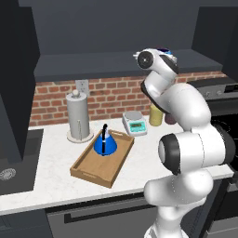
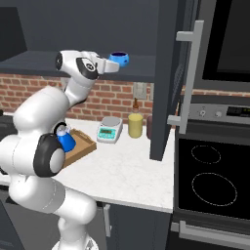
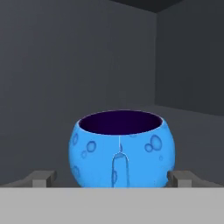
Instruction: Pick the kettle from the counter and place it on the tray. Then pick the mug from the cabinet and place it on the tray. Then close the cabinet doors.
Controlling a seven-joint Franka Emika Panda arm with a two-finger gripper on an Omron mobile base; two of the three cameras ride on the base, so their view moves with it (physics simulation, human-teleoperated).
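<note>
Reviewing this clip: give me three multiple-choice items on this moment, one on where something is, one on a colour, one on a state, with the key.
1. Where is the kettle?
A. On the tray
B. On the cabinet shelf
C. In the sink

2. What colour is the inside of the mug?
A. White
B. Dark purple
C. Yellow

3. How does the pincer stand at the mug?
A. Shut on its handle
B. Open, a fingertip on either side of it
C. Open, with the mug lifted off the shelf

Key:
1 A, the left base view shows the blue cone standing inside the wooden tray on the counter.
2 B, the hand view looks onto its dark purple hollow.
3 B, the hand view shows the tips spread wide beside the mug, which rests on the shelf.
</note>
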